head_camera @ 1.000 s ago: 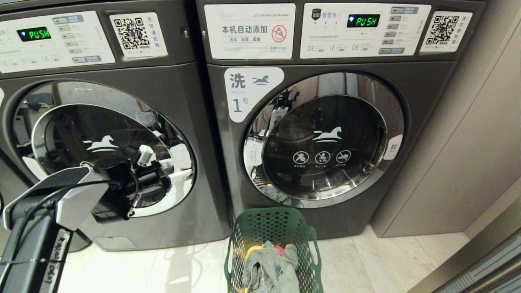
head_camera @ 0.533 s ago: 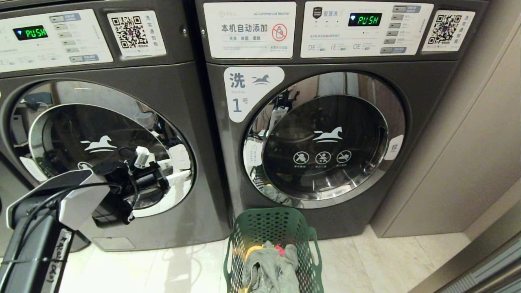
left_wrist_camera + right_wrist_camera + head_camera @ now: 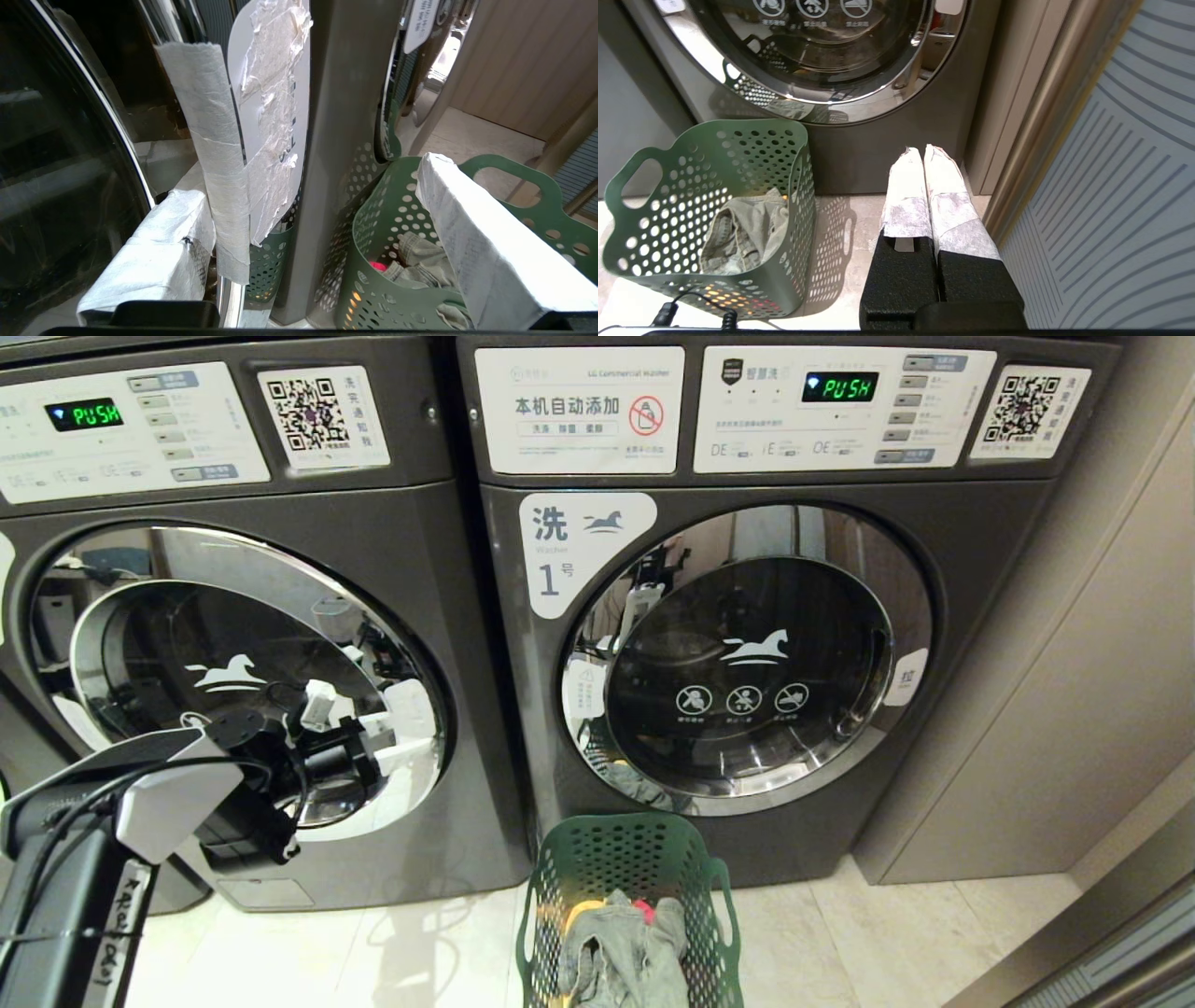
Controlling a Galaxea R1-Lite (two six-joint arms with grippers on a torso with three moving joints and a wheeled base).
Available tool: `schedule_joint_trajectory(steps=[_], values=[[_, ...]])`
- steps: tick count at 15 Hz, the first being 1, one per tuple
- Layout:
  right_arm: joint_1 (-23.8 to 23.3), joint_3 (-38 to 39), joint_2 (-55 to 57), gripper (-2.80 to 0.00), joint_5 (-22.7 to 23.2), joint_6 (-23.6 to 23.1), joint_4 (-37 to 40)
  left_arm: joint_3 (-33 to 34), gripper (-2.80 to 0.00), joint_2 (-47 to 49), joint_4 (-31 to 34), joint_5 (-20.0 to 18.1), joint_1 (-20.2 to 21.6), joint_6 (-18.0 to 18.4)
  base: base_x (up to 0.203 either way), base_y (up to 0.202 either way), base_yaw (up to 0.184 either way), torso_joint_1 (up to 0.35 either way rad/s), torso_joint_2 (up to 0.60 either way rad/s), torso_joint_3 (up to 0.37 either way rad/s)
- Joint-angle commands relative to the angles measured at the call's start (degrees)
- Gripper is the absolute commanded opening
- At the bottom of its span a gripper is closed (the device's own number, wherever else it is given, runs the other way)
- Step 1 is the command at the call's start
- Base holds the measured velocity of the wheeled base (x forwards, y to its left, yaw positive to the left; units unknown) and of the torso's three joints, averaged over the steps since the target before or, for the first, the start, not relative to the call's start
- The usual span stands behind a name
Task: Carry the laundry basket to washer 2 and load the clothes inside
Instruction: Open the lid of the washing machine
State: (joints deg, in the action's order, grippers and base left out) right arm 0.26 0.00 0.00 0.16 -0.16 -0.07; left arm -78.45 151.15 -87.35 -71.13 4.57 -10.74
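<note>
Washers stand side by side against the wall, both dark grey front-loaders with round chrome-rimmed glass doors. The one on the right [image 3: 747, 653] bears a white label [image 3: 579, 549] with a blue horse and the numeral 1; its door is closed. The one on the left [image 3: 243, 672] shows no readable number in the head view, so whether it is washer 2 cannot be told; its door [image 3: 233, 681] is also closed. Both green displays read PUSH.

The laundry basket [image 3: 627, 859], dark green and perforated, sits on the pale tiled floor [image 3: 840, 943] just in front of the washer labelled 1, towards that machine's left side. The clothes [image 3: 624, 947] lie in a small heap inside it: a grey faded denim piece on top, with a bit of yellow-orange cloth and a bit of red-pink cloth peeking out behind.

The left gripper [image 3: 373, 751] is raised in front of the left washer's door, near the door's right edge. Its tape-wrapped fingers [image 3: 472, 242] are spread wide apart and grasp nothing; in the left wrist view, a paper-wrapped strip [image 3: 219, 158] on the door's edge stands between them, close to one finger, though contact cannot be confirmed.

The right gripper [image 3: 924, 151] hangs low beside the basket, pointing at the floor before the washer labelled 1, near a beige wall panel [image 3: 1017, 116]. Its fingers are pressed together with nothing between them.
</note>
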Motion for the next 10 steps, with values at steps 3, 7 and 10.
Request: schedule_joint_trajectory(steps=[3,7,10], values=[[0.0,0.0,0.1,-2.80,0.0,0.0,0.0,0.6,0.00,-0.2,-0.3,0.2,-1.1,-0.1,0.000,0.000,0.000,0.000,0.00,0.000],[0.0,0.0,0.1,-2.80,0.0,0.0,0.0,0.2,0.00,-0.2,-0.3,0.2,6.2,-0.2,0.000,0.000,0.000,0.000,0.00,0.000],[0.0,0.0,0.1,-2.80,0.0,0.0,0.0,0.3,0.00,-0.5,-0.3,0.2,10.3,-0.3,0.000,0.000,0.000,0.000,0.00,0.000]])
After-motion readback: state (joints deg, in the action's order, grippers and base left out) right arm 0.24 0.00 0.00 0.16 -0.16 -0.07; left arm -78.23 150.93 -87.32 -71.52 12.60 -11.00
